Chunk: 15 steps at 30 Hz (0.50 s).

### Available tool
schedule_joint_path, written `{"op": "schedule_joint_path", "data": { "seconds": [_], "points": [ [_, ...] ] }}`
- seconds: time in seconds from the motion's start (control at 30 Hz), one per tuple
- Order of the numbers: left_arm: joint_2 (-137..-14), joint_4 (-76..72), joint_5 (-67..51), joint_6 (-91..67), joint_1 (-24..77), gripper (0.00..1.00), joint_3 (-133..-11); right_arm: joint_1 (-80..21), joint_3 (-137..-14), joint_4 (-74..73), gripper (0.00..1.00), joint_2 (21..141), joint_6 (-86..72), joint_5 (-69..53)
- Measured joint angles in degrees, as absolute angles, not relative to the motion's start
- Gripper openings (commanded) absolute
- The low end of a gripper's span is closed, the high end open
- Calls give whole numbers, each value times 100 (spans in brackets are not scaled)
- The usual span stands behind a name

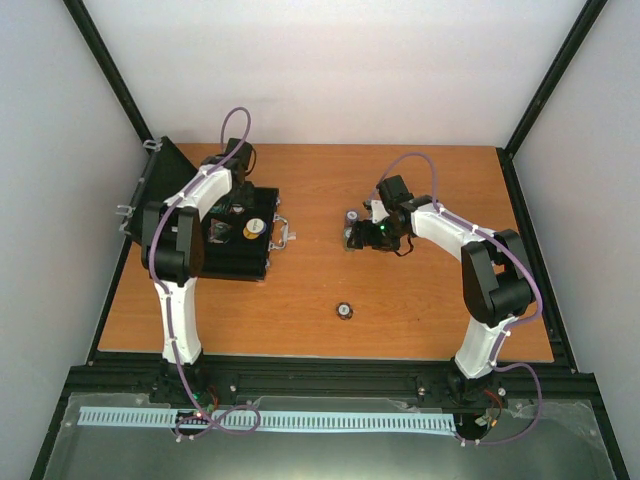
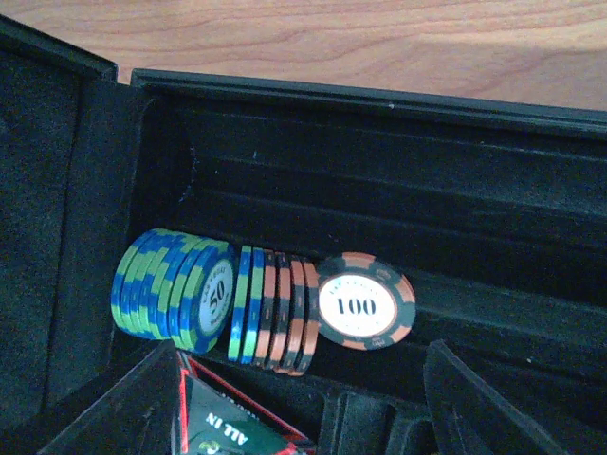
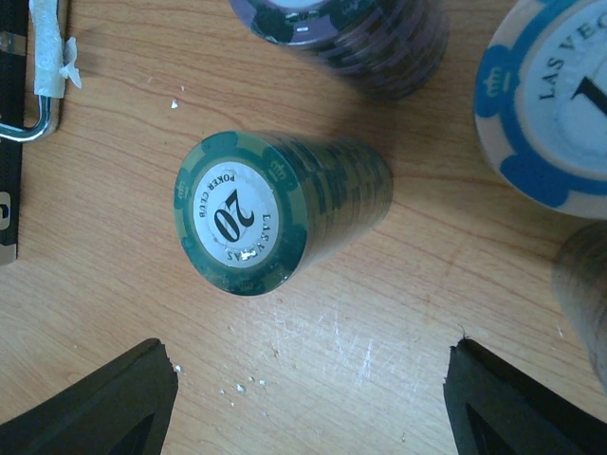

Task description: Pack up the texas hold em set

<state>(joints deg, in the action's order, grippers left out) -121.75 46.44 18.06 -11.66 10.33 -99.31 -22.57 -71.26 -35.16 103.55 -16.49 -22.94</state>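
Right wrist: right gripper [image 3: 308, 360] gaping, empty — hovering over green stack [image 3: 280, 209].
Care: centring before closing.
Left gripper [image 2: 299, 379]: spread, empty.

I'm counting one case [image 1: 242, 262], two chip rows [image 2: 175, 289] lying inside, four chip stacks [image 3: 285, 209] standing outside, one disc [image 1: 344, 311] sitting alone.

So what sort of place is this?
Probably a lab robot cell: white panels in a black frame enclose a wooden table, with the left arm and right arm mounted at its near edge.
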Motion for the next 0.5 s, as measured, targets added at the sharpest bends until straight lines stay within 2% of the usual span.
{"op": "schedule_joint_path", "data": {
  "seconds": [0.5],
  "points": [
    [-12427,4661,1769,-1050,1122,76,-10005,-2257,-7159,-3618,79,10355,-1649,-2290]
  ]
}}
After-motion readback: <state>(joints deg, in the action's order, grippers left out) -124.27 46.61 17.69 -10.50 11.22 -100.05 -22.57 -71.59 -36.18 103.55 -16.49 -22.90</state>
